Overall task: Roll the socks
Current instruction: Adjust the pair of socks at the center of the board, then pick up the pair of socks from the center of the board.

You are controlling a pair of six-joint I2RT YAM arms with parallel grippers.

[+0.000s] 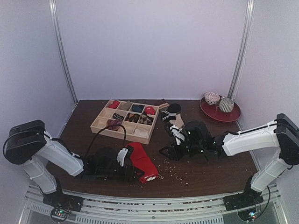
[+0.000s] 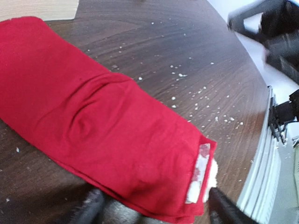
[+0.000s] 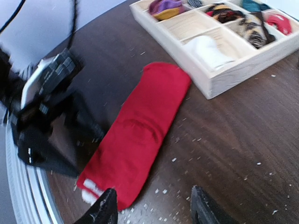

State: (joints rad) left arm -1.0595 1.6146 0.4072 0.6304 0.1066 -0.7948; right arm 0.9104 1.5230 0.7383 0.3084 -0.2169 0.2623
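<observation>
Dark wooden bench [image 1: 205,175], crumbs all over. The red sock [image 2: 103,126] lies flat near the front edge, left of center. Left claw [image 2: 156,212] is spread wide either side of its tagged end, not pinching. Right claw [image 3: 154,210] hangs released, nothing in it.

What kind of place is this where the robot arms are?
Probably a robot practice booth, not a home: plain white walls box in one table, the left arm and right arm stand on a metal rail, and there is a wooden sorting tray.
</observation>
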